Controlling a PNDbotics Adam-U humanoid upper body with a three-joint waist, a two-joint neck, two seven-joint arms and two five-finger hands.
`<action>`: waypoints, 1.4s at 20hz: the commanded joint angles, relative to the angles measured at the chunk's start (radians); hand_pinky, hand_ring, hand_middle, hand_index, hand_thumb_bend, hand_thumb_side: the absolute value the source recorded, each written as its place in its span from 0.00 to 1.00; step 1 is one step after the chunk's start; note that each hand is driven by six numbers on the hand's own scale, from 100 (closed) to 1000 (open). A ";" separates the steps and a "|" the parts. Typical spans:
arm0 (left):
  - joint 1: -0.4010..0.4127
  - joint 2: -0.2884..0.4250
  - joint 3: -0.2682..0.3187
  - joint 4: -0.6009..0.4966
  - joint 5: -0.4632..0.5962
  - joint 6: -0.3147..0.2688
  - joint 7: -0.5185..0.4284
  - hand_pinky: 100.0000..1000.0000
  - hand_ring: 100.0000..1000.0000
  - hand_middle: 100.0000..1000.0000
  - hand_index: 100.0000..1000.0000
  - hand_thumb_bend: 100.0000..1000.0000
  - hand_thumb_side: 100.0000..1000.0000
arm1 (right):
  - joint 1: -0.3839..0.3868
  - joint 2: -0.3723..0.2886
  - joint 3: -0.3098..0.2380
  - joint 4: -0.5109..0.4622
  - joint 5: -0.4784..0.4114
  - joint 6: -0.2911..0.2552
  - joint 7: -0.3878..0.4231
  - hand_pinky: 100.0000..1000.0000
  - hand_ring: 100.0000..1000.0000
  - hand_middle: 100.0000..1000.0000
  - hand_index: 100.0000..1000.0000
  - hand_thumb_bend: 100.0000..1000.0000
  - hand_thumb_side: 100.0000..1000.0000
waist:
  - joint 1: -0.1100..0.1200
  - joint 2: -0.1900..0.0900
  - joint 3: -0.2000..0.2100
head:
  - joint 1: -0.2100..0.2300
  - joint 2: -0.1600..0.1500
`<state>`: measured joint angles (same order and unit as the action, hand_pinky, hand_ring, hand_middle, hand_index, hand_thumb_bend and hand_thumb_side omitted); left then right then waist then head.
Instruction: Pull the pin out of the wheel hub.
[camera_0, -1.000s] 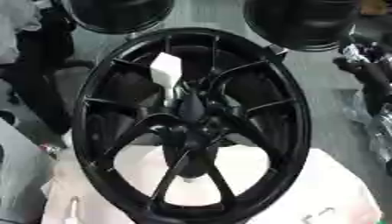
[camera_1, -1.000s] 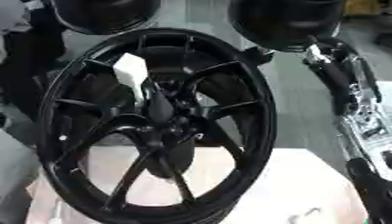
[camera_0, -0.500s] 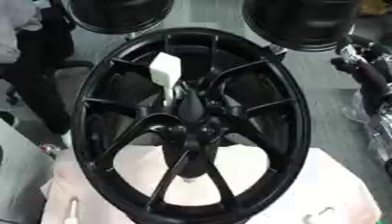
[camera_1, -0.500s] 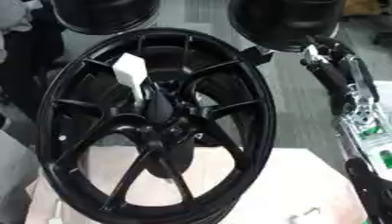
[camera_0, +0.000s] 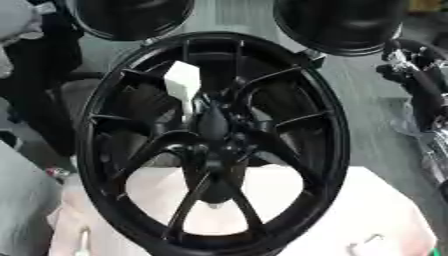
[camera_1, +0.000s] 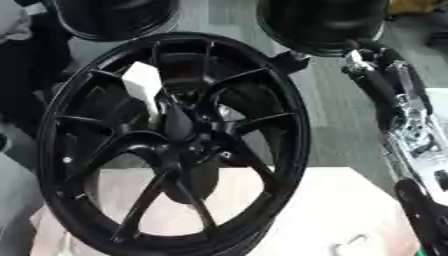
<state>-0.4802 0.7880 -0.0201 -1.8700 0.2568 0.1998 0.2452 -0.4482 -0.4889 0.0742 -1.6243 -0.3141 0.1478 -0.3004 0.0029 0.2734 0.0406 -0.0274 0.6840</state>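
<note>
A big black spoked wheel (camera_0: 105, 150) lies flat, face up, over a pale pink surface and fills the middle of both views. At its hub (camera_0: 214, 145) a dark, long, rounded piece (camera_0: 213, 120) points up from the centre. A white block (camera_0: 182, 82) sits among the spokes just up and left of the hub, with a thin pale stem running down toward it. My right arm runs up the right edge, and its end (camera_1: 366, 60) is near the wheel's upper right rim, apart from the hub. My left hand shows in neither view.
Two more black wheels (camera_0: 131, 17) (camera_0: 341, 25) stand behind, at the top. A person in dark and grey clothing (camera_0: 31, 95) stands at the left edge. The pale pink surface (camera_0: 376, 210) spreads under and to the right of the wheel.
The white block is still in the same place by the hub. The wheel and my right arm have hardly moved.
</note>
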 joint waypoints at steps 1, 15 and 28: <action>-0.039 0.174 -0.035 -0.048 0.011 0.029 -0.082 0.74 0.74 0.73 0.75 0.39 0.49 | -0.009 -0.037 -0.003 -0.018 -0.001 0.000 0.004 0.78 0.63 0.60 0.79 0.18 0.41 | 0.005 -0.023 -0.002 | -0.001 0.002; -0.240 0.392 -0.242 -0.130 -0.115 0.102 -0.520 0.78 0.76 0.75 0.78 0.41 0.52 | -0.013 -0.050 0.016 -0.012 -0.010 0.013 0.023 0.78 0.62 0.59 0.79 0.17 0.41 | 0.017 -0.037 -0.015 | -0.015 0.006; -0.510 0.243 -0.404 0.076 -0.343 0.069 -1.149 0.83 0.80 0.78 0.82 0.36 0.63 | 0.001 -0.057 0.019 -0.004 -0.006 0.018 0.029 0.78 0.63 0.59 0.79 0.17 0.42 | 0.024 -0.049 -0.005 | -0.031 0.015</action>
<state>-0.9691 1.0247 -0.4243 -1.8110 -0.0703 0.2677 -0.8782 -0.4389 -0.5152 0.0992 -1.6185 -0.3215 0.1670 -0.2728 0.0265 0.2535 0.0355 -0.0553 0.6934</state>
